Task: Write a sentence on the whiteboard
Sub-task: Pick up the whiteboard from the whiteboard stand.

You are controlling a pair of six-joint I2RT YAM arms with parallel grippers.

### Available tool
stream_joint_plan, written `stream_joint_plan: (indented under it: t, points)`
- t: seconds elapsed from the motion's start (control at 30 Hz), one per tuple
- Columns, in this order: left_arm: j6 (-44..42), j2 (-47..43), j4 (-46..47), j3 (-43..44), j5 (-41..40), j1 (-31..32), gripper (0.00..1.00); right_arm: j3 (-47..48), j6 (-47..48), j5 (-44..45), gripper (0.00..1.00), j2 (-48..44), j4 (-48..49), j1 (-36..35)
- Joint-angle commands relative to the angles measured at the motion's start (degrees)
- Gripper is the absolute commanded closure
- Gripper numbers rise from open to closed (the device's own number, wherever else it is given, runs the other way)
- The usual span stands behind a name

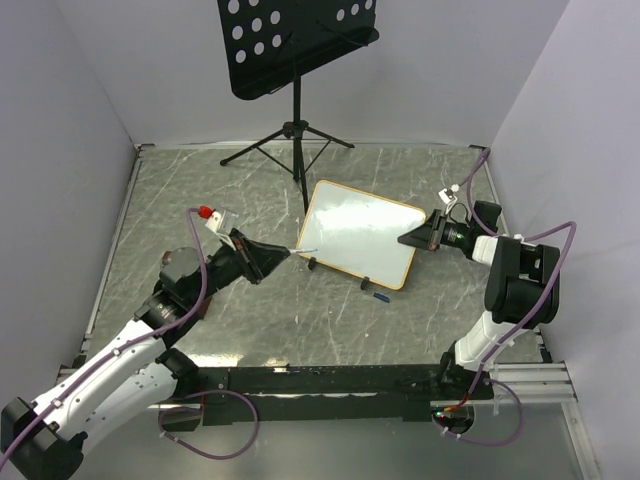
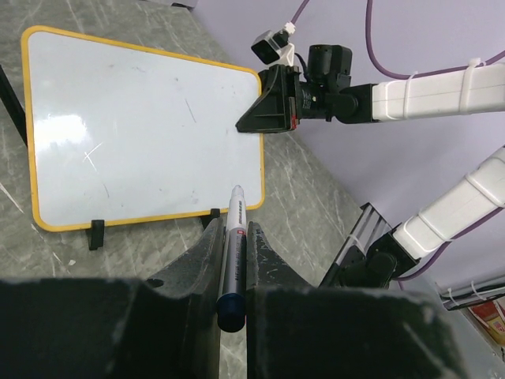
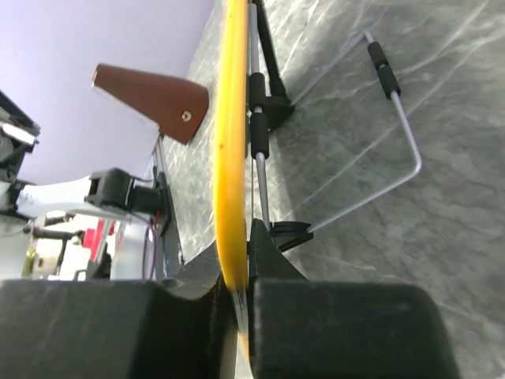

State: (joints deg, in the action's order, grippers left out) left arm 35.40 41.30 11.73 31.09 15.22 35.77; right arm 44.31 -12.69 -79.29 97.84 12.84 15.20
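**Left arm poised for the first stroke on a blank whiteboard**

Shown at mid-bench (image 1: 200, 200): whiteboard (image 1: 360, 230), leaning back on a wire leg and little black feet. Face blank apart from faint streaks, with no sentence on it yet.

Clamped in the left claw (image 1: 283, 256): marker (image 1: 308, 247), tip aimed at the board's near left corner. Touching or just clear, cannot tell.

Pinched between the closed jaws of the right claw (image 1: 408, 240): the board's right frame, seen edge-on in the right wrist view as a yellow band.

Lying on the bench just in front of the board: small blue piece (image 1: 380, 297), probably the cap. Standing well behind: music stand (image 1: 295, 45).

Doing the step well:

- Keep the right grip firm and motionless, so as to take up the push of the tip.
- Carry the tip to the upper left of the face before the first letter, leaving room for two lines.
- Hold the marker near square to the tilted face.
- Press only enough to leave ink. Pressing harder is judged likely to rock the board back on its leg or skid the feet.
- Lift clear between words and write large and slow.
- Stop each line short of the right claw.
- Start the second line well below the first, away from wet ink.
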Motion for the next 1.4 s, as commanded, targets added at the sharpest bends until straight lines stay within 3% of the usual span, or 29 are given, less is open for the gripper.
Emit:
stream_joint_plan:
  t: [0.0,0.2,0.33,0.43,0.7,0.77,0.8,0.83,1.13,1.37]
  points:
    - [0.3,-1.7,2.9,-0.7,1.2,-0.3,0.99,1.7,1.3,-0.2,1.00,-0.6,2.5,-0.5]
    - [0.0,-2.2,3.0,-0.8,1.2,-0.5,0.99,1.7,3.3,-3.4,1.00,-7.0,2.5,-0.1]
    - [-0.4,-1.9,2.8,-0.2,1.6,-0.7,0.99,0.4,-1.9,-6.5,1.00,-10.0,9.8,-0.1]
    - [-0.4,-1.6,3.1,0.1,1.8,-0.7,0.99,-1.4,-9.2,-8.4,1.00,-11.9,21.1,0.1]
    - [-0.9,-0.2,3.2,2.1,1.4,-1.2,0.99,-4.4,-40.6,-12.6,1.00,-13.4,56.5,0.3]
    - [-0.9,0.0,3.6,2.9,1.4,-1.4,0.99,-5.3,-52.4,-13.1,1.00,-12.4,65.8,0.3]
    - [-1.1,0.1,3.6,3.1,1.5,-1.3,0.99,-5.5,-57.2,-13.6,1.00,-11.6,77.7,0.3]
    - [-1.3,0.0,3.5,3.4,1.4,-1.4,0.99,-5.0,-65.5,-14.0,1.00,-10.1,81.3,0.3]
    - [-2.6,-1.5,-0.6,5.6,0.4,-1.8,0.99,-3.3,-69.7,-14.3,1.00,-9.8,81.3,-0.3]
    - [-3.4,-1.4,-5.8,9.1,-0.1,-1.8,0.99,0.1,-71.9,-15.1,1.00,-15.0,80.9,-6.8]
